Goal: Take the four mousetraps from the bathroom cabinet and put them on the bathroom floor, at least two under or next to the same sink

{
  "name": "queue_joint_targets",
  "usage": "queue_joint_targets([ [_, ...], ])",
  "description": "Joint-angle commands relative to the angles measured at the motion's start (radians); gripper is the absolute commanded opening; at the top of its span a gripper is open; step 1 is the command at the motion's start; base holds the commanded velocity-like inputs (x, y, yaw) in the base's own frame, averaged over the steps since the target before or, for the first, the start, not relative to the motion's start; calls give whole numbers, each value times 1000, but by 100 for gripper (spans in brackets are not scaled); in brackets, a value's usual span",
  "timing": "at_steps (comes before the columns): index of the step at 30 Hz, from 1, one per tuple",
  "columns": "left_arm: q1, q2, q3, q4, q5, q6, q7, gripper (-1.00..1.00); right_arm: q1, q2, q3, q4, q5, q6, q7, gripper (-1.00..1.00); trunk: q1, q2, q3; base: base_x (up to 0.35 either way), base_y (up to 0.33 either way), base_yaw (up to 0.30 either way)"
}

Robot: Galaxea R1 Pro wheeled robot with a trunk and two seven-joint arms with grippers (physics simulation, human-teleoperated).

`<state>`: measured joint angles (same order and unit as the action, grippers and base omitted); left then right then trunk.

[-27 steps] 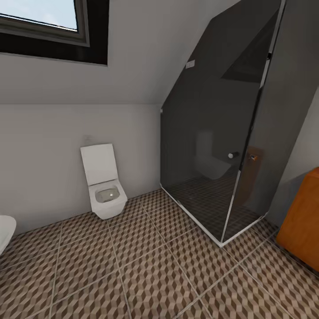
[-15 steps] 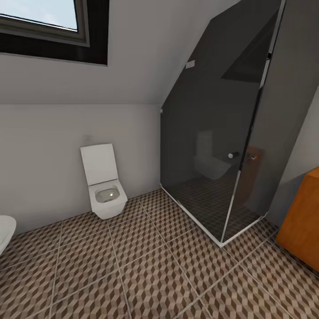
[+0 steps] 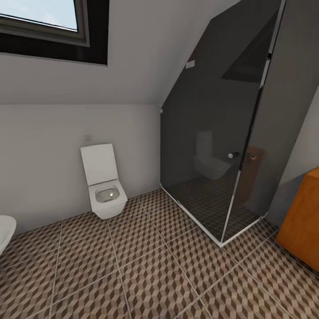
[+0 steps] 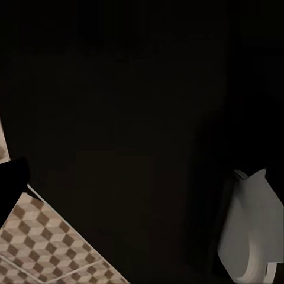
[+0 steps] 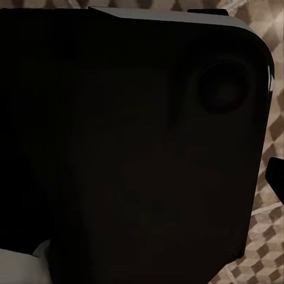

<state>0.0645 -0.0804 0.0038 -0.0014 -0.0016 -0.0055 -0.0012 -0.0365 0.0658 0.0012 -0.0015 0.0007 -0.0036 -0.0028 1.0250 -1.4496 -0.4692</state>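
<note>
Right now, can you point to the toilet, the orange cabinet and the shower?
toilet (image 3: 106, 195): head view, on the bowl's rim.
cabinet (image 3: 303, 226): head view, on its side panel.
shower (image 3: 208, 133): head view, on the dark glass wall.

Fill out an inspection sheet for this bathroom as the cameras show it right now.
Surface: bathroom floor, cube-pattern tiles, pale grout, bare where visible.
Job's things: cabinet, orange-brown, only its end at the head view's right edge; mousetraps: nothing seen.
Clutter: nothing seen.
Grippers: state cannot be told; both wrist views are mostly dark.
Cables: nothing seen.
Surroundings: wall-hung toilet with lid up; dark glass shower enclosure to its right; window at upper left; white fixture edge at far left.
</note>
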Motion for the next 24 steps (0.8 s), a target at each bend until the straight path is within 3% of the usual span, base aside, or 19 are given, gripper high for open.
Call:
queue_joint_targets([
  [1, 0, -1, 1, 0, 0, -1, 0, 100, 0, 0, 0, 0, 0, -3, 0, 100, 0, 0, -1, 0, 0, 0],
  [9, 0, -4, -1, -9, 2, -13, 0, 100, 0, -3, 1, -23, 1, -46, 2, 100, 0, 0, -1, 0, 0, 0],
  [17, 0, 11, 4, -54, -2, -15, -1, 100, -2, -13, 2, -68, 2, -88, 9, 100, 0, 0, -1, 0, 0, 0],
  [24, 0, 27, 33, -93, -2, 17, 4, 100, -12, -43, -1, -107, 1, -82, 9, 100, 0, 0, -1, 0, 0, 0],
])
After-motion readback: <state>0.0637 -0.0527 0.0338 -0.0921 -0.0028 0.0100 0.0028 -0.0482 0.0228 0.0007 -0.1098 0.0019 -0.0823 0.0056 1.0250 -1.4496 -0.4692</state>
